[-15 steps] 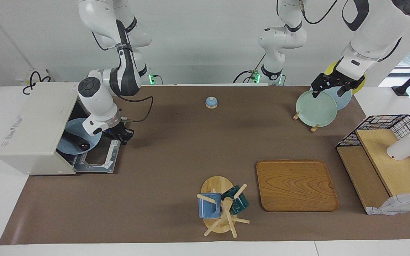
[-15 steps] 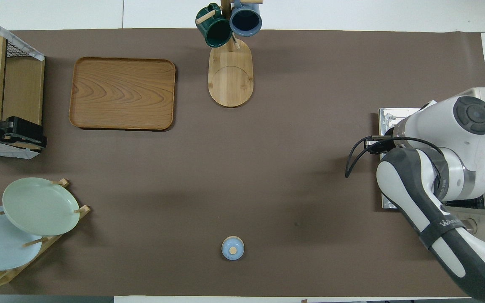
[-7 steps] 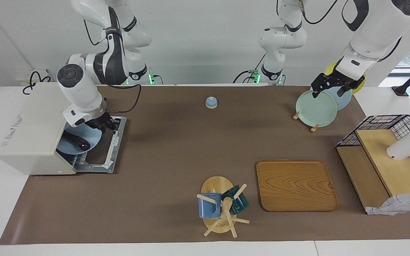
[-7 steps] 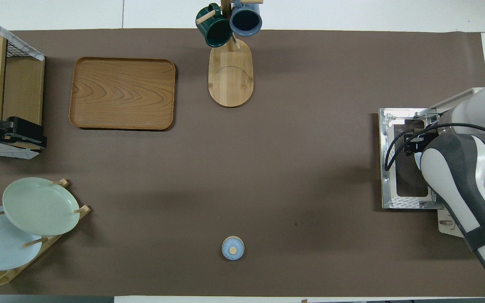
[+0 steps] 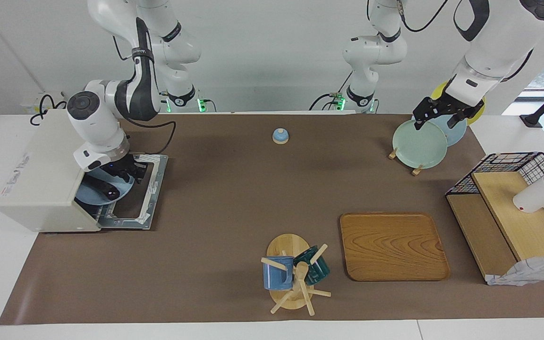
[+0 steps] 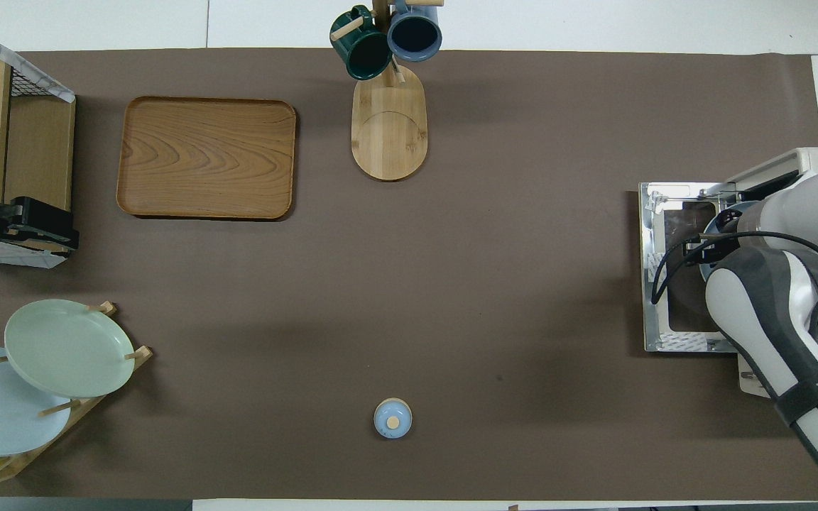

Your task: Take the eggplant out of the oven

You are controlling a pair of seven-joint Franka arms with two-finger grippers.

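The off-white oven [image 5: 40, 174] stands at the right arm's end of the table, its door [image 5: 151, 189] folded down flat on the mat. In its mouth a blue plate [image 5: 88, 196] carries the dark eggplant [image 5: 106, 189]. My right gripper [image 5: 128, 174] reaches down into the oven mouth, just over the plate and the eggplant's end. I cannot tell whether it touches the eggplant. In the overhead view the right arm hides the eggplant, and only the oven [image 6: 817, 160], door [image 6: 654, 284] and plate rim [image 6: 721, 216] show. My left gripper [image 5: 435, 123] waits open by the wire shelf's edge.
A plate rack [image 5: 418, 144] with green, blue and yellow plates is at the left arm's end. A small blue bell [image 5: 280, 136], a wooden tray [image 5: 393, 245], a mug tree [image 5: 295, 274] and a wire shelf [image 5: 513, 208] are also on the table.
My right gripper has moved from over the open door's edge in toward the oven mouth, and now hangs over the plate with the eggplant. The left arm has not moved.
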